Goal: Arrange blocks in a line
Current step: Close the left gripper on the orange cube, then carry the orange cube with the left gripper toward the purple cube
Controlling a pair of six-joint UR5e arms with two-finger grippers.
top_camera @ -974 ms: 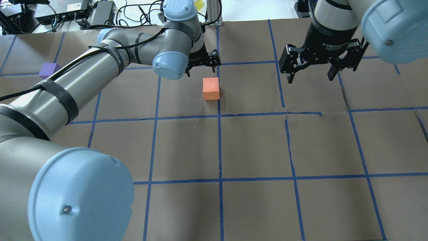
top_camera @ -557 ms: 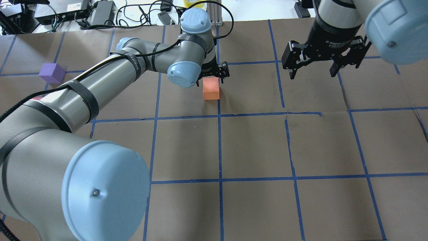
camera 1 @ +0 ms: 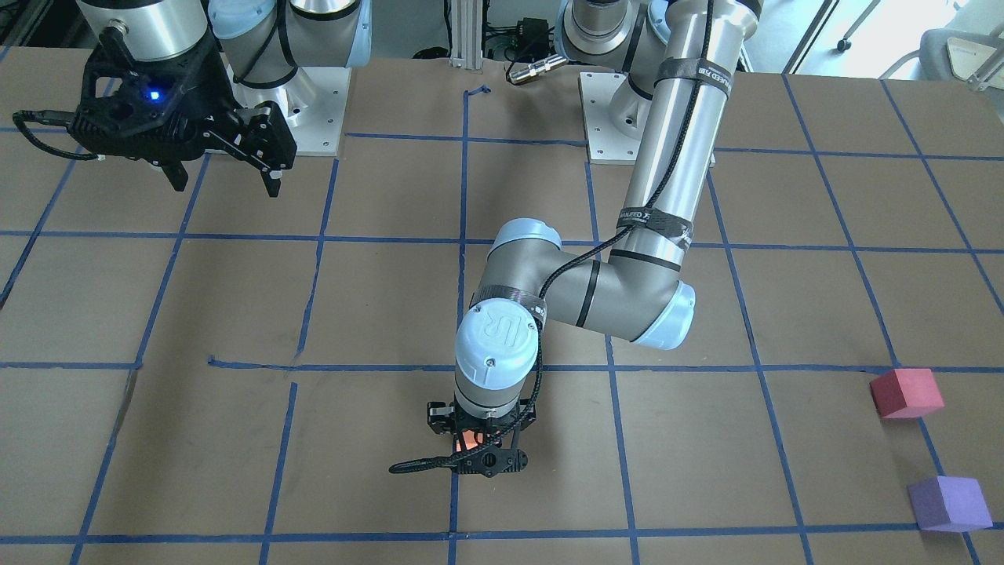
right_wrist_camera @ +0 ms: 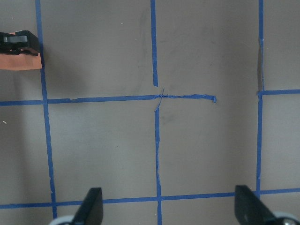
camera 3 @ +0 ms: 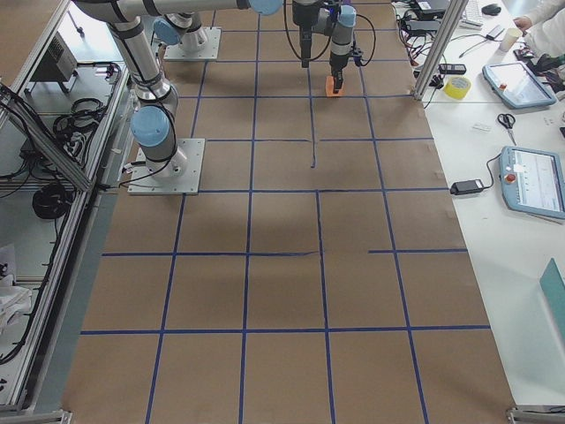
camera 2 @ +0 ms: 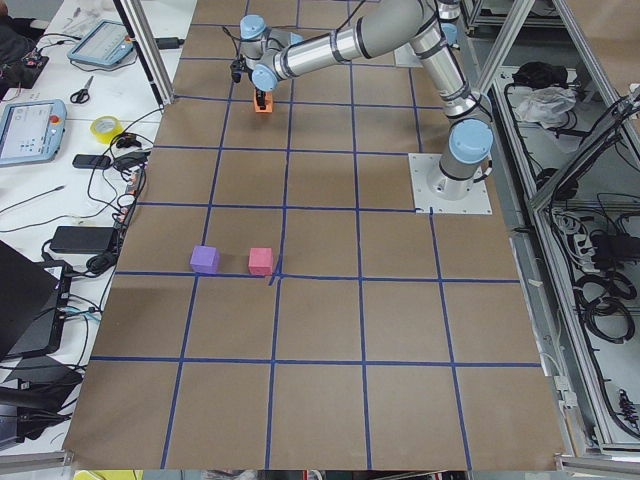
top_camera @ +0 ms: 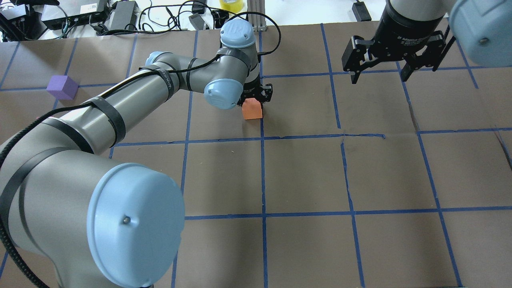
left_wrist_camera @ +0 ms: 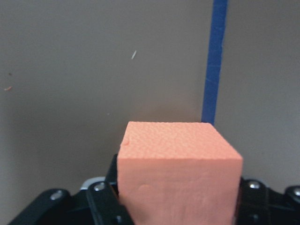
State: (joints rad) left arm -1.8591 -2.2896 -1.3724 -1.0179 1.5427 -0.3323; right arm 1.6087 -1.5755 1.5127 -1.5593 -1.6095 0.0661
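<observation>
The orange block (top_camera: 252, 111) sits on the brown paper beside a blue tape line, far centre. My left gripper (top_camera: 255, 98) is lowered over it, open, one finger (left_wrist_camera: 104, 197) on each side of the block (left_wrist_camera: 178, 173). It also shows in the front view (camera 1: 469, 441) under the left gripper (camera 1: 478, 451). The purple block (top_camera: 62, 87) lies far to the left. The crimson block (camera 1: 906, 392) lies near the purple block (camera 1: 947, 504); the left arm hides it in the overhead view. My right gripper (top_camera: 378, 76) is open and empty, high over the far right.
The table (top_camera: 304, 176) is covered in brown paper with a blue tape grid. Cables and electronics (top_camera: 80, 14) lie beyond the far edge. The left arm (top_camera: 120, 108) stretches across the table's left half. A bench with tablets (camera 3: 530, 181) runs along the far side.
My left gripper moved right and down from behind the orange block until its fingers stand around it. My right gripper drew back slightly to the far right, still open.
</observation>
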